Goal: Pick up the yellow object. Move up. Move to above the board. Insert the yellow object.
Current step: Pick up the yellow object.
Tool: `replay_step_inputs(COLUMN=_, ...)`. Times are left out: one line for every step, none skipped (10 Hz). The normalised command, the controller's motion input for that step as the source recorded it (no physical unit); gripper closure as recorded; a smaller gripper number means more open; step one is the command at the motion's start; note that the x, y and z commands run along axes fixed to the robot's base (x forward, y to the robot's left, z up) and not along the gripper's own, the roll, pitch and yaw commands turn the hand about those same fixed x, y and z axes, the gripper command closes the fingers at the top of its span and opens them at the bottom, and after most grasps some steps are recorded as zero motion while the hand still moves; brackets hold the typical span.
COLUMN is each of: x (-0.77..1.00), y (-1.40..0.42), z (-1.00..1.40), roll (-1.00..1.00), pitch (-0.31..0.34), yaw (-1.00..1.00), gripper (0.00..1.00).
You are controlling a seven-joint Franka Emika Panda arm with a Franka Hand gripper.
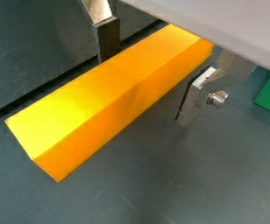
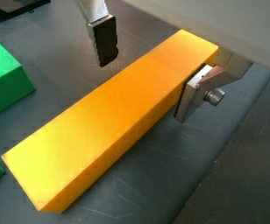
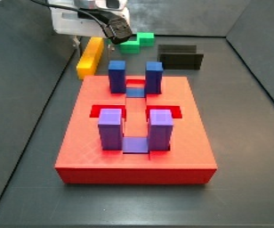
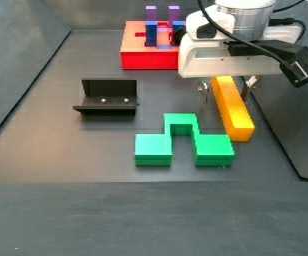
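Looking down from the wrist, we see the gripper point(image 2: 149, 68) sitting over one end of the bar point(image 2: 108, 129); its two silver fingers point(image 2: 100, 37) stand one on each long side of the bar. In both wrist views the fingers are spread apart; one finger point(image 1: 197, 92) looks right against the bar's side, and the other finger shows a thin gap, so we do not see a squeeze. The bar lies flat on the dark floor point(image 2: 208, 166); it is not lifted at all.

In a side view the bar point(image 4: 232, 108) lies just beside the green block point(image 4: 181, 140), and the gripper point(image 4: 233, 78) hangs over the bar's far end; the board point(image 4: 150, 42) is well apart, farther back. The fixture point(image 4: 107, 97) stands off to the side of the green block.

In a side view the board point(image 3: 136, 134) fills the front, with blue blocks point(image 3: 133, 76) and purple blocks point(image 3: 133, 129) standing up on it; the bar point(image 3: 91, 55) lies behind it, near its back corner, with the gripper point(image 3: 109, 34) above; the green block point(image 3: 140, 40) sits near the bar.
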Motion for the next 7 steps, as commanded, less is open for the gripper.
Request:
replay_step_inputs(x=0.00, y=0.03, z=-0.06, roll=0.00, pitch=0.000, yaw=0.00, gripper=0.00)
replay_step_inputs(x=0.00, y=0.08, z=-0.01, roll=0.00, pitch=0.000, yaw=0.00, gripper=0.00)
replay_step_inputs(x=0.00, y=0.00, z=0.00, roll=0.00, pitch=-0.006, yaw=0.00, gripper=0.00)
replay_step_inputs(x=-0.01, y=0.00, z=0.00, roll=0.00, pitch=-0.009, yaw=0.00, gripper=0.00)
replay_step_inputs(x=0.00, y=0.00, z=0.00, roll=0.00, pitch=0.000, yaw=0.00, gripper=0.00)
replay_step_inputs(x=0.00, y=0.00, z=0.00, roll=0.00, pitch=0.000, yaw=0.00, gripper=1.00)
replay_step_inputs(x=0.00, y=0.00, z=0.00, roll=0.00, pitch=0.000, yaw=0.00, gripper=1.00)
